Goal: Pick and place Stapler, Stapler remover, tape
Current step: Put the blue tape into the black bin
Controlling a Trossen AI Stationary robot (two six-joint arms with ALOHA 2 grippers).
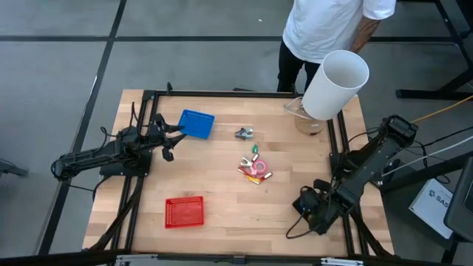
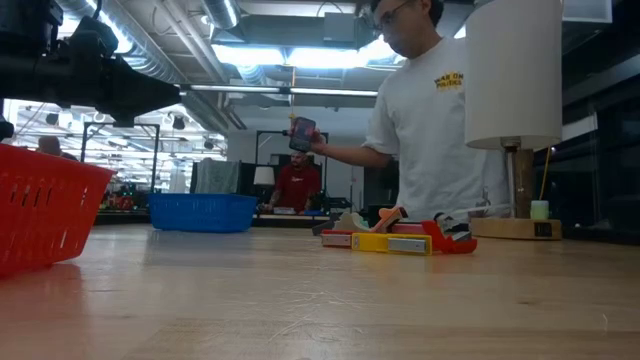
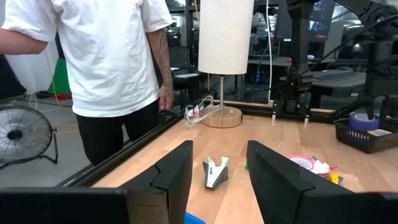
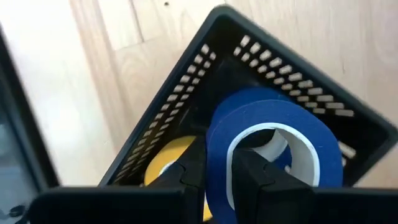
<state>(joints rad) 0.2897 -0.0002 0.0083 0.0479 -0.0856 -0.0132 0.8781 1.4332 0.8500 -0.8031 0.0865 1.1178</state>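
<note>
Right gripper [image 4: 217, 177] clamped on blue tape [image 4: 273, 134], left gripper [image 3: 217, 180] apart, wooden table [image 1: 222, 192], person [image 3: 112, 56] beyond.

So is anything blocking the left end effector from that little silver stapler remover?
Nothing visible does. The left end effector is open, and through its gap the stapler remover stands alone on bare table. The pink tape pile lies off to one side.

We see bare bench [image 1: 222, 185] between the red basket [image 1: 184, 212] and the central clutter [image 1: 254, 167]; a white lamp [image 1: 334, 83] crowds the far right corner.
</note>
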